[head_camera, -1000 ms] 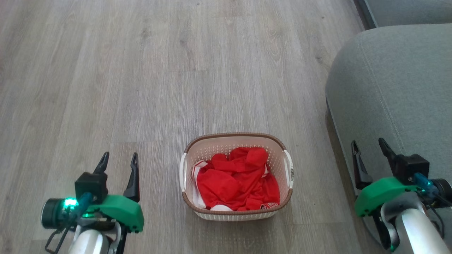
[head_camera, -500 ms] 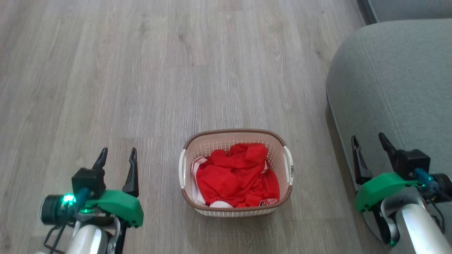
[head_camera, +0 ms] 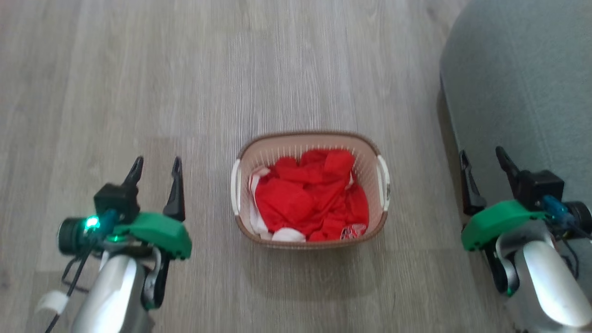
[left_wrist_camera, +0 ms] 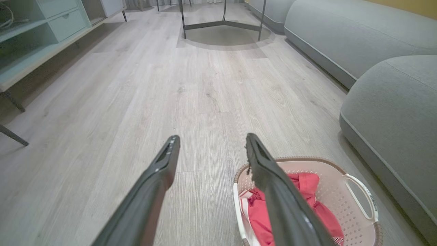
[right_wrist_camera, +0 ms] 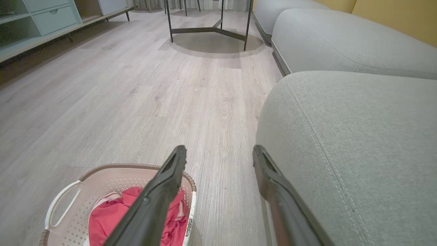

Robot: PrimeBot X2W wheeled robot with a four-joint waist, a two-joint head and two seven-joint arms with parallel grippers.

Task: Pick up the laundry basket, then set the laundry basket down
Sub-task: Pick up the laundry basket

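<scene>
Places the laundry basket [head_camera: 310,135] at head-view centre, higher and larger than a second ago: a camera dip toward it, not a lift; still down on the floor [head_camera: 138,69]. Shows left claw [head_camera: 157,161] and right claw [head_camera: 481,152] spread apart, empty, flanking but clear of the handles. Adds, from the wrist views, table legs [left_wrist_camera: 182,20] at top centre and the sofa [right_wrist_camera: 341,136] just beside the right claw.

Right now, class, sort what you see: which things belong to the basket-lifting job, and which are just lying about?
Belong to the job: laundry basket, red jersey inside it, left gripper, right gripper, both open.
Just lying about: grey sofa, dark-legged table, pale cabinet.
</scene>
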